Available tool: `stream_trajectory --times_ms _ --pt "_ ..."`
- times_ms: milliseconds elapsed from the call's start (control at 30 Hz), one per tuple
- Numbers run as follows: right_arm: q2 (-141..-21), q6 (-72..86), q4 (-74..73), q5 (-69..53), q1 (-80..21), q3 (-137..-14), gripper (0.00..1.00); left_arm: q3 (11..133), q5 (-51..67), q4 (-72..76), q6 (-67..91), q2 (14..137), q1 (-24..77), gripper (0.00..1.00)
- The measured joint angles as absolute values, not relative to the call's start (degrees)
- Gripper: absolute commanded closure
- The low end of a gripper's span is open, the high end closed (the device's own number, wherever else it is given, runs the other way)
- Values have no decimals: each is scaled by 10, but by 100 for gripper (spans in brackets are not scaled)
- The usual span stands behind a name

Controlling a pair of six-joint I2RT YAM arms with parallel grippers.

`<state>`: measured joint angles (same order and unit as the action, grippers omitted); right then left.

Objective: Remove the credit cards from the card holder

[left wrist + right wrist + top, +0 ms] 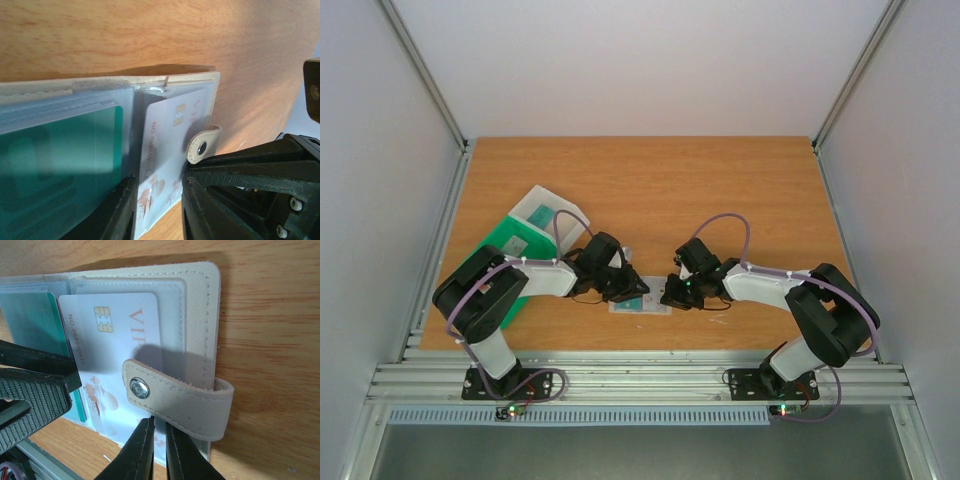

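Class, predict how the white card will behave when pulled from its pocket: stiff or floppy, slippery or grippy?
The card lies flat and unbent, so it is probably stiff. Its glossy face in a smooth clear pocket suggests it slides easily. The strap crossing it might snag.

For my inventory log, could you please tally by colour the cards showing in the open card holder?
Teal card: 1
White chip card: 1
Total: 2 cards visible in the card holder
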<state>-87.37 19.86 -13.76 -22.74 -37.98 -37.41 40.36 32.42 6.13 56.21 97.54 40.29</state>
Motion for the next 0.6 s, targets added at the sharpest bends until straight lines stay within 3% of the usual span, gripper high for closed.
stream_trajectory --times_ms 267,600 --pt "-874 198 -138 -228 -380 -374 94 403 313 56 567 975 402 99" --pt "-877 195 -143 -228 -379 -377 97 403 309 49 565 965 402 99"
